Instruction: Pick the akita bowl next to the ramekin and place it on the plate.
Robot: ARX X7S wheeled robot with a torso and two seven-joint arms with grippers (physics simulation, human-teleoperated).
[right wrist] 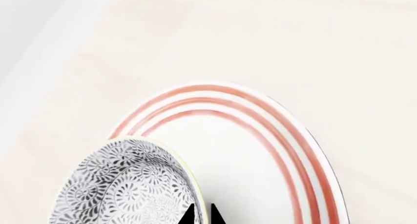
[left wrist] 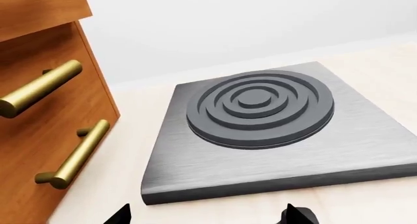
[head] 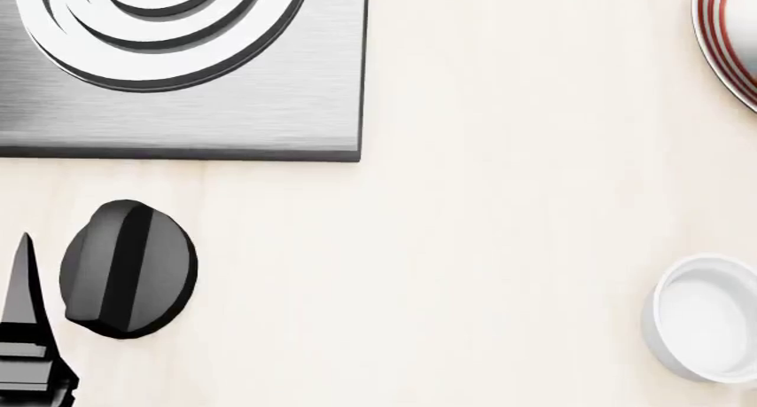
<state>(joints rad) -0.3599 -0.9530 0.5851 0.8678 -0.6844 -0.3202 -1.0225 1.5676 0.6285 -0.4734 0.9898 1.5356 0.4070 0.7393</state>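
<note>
— Starting big: the counter [head: 497,203] is filling the head view, with the hob [head: 177,70] at upper left. The plate [right wrist: 260,151] is sitting centre-right in the right wrist frame.

— And the akita bowl [right wrist: 127,185]?

— Hanging over the plate's lower left, the right pincer [right wrist: 202,215] clamping its rim. It's looking glossy, rigid, probably breakable; the rim seems the only sensible grip.

— The ramekin [head: 706,316]?

— Lower right of the head view. The left pincer [left wrist: 208,216] is standing apart, empty.
</note>
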